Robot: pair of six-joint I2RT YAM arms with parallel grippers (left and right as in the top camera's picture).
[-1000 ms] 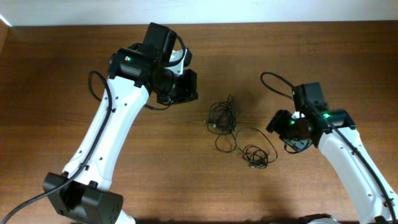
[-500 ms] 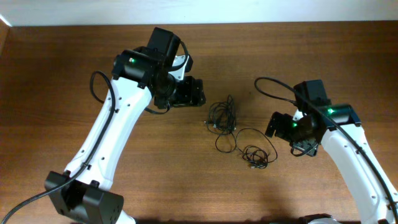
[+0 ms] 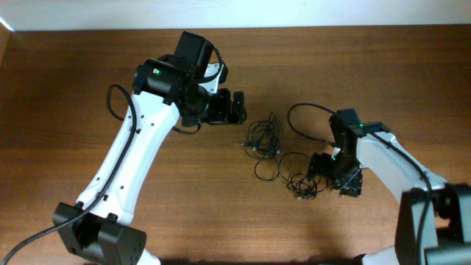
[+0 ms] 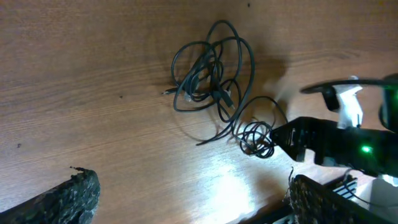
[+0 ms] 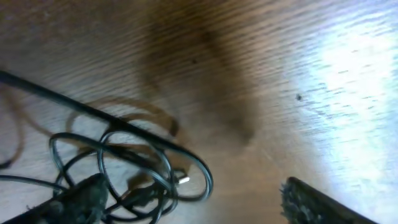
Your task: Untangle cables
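While cables (image 3: 263,138) lie knotted on tabletop (image 3: 73,88), L hand (image 3: 238,107) hovers just beside the knot, fingers apart; R hand (image 3: 324,171), also apart, sits at its small end coil, prob. to pinch and pull.

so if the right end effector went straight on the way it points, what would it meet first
probably the small coiled end of the cables, just ahead of it; depth is unclear

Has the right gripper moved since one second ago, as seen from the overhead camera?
Yes. The right gripper has moved downward in the picture, up to the small coil of the cables, which lies where it lay before.
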